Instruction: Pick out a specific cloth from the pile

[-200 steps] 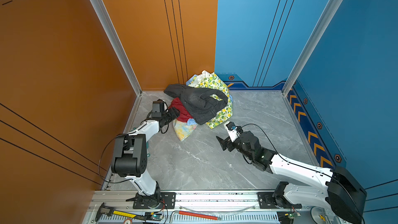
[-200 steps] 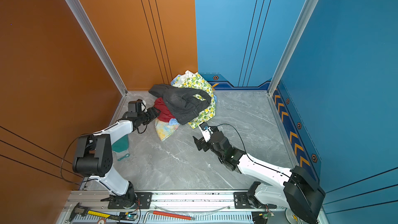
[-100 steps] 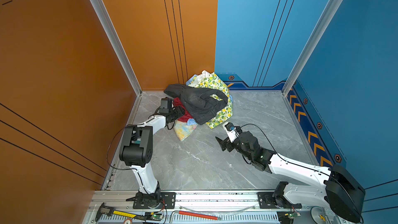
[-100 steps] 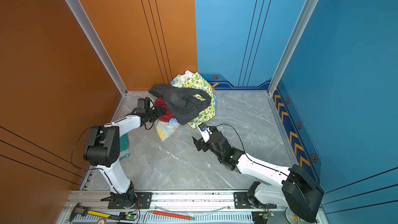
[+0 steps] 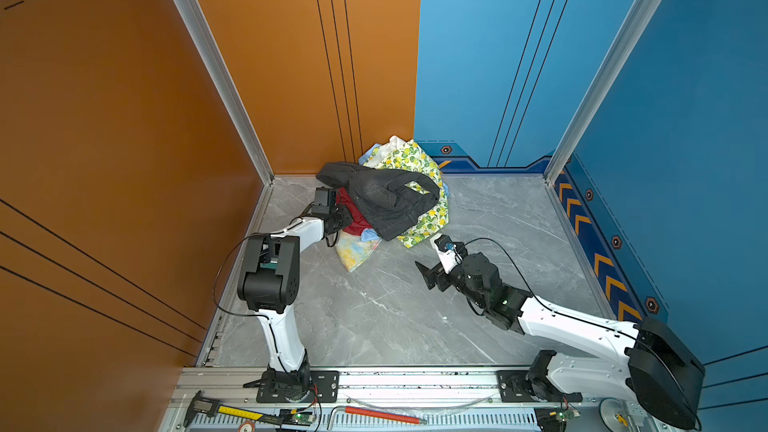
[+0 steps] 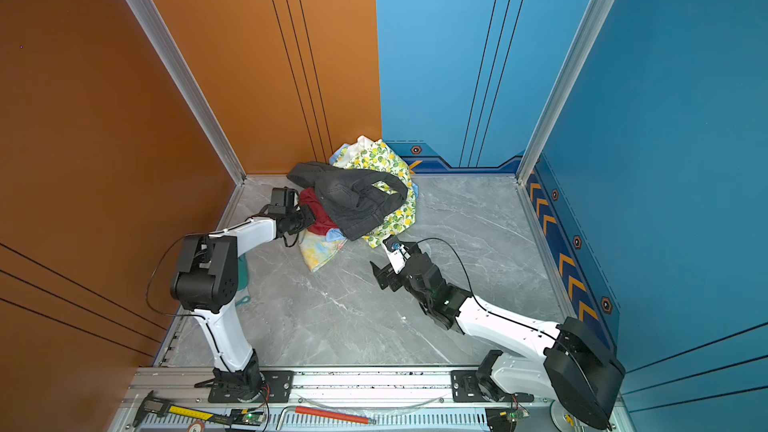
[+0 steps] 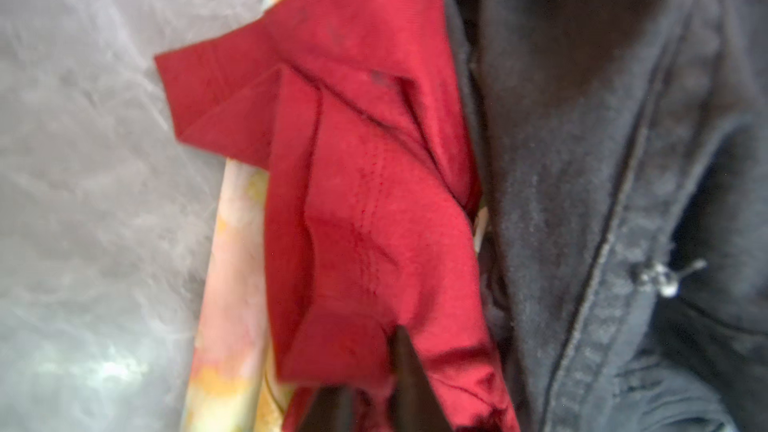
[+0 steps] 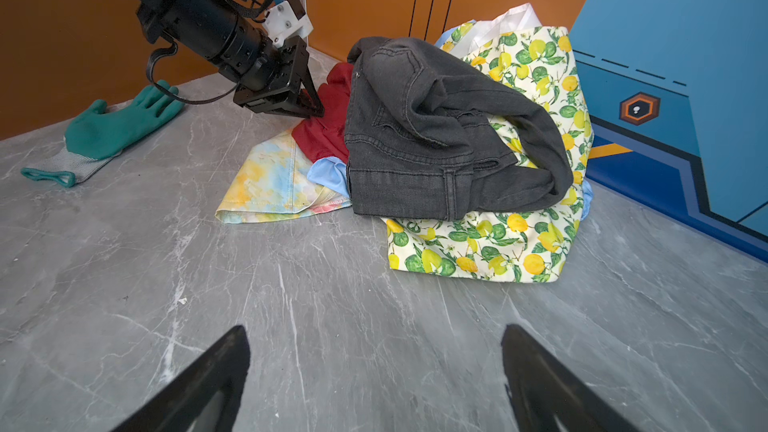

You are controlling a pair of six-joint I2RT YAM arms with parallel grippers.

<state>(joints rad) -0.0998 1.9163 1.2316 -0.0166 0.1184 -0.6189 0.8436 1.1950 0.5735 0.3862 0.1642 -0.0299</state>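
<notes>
My left hand (image 8: 312, 108) is clamped together on an edge of the red cloth (image 7: 365, 184). The cloth lies right at my fingertips, tucked under the dark grey denim (image 8: 436, 126) of the pile (image 5: 419, 224), with tie-dye fabric (image 8: 270, 184) beneath. My right hand (image 8: 376, 330) hangs with its fingers spread above the bare desk (image 8: 124, 268), well short of the pile.

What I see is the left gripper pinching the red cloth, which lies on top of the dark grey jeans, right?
Not quite. The left gripper does pinch the red cloth, but the dark grey jeans lie on top of it, as the right wrist view shows.
</notes>
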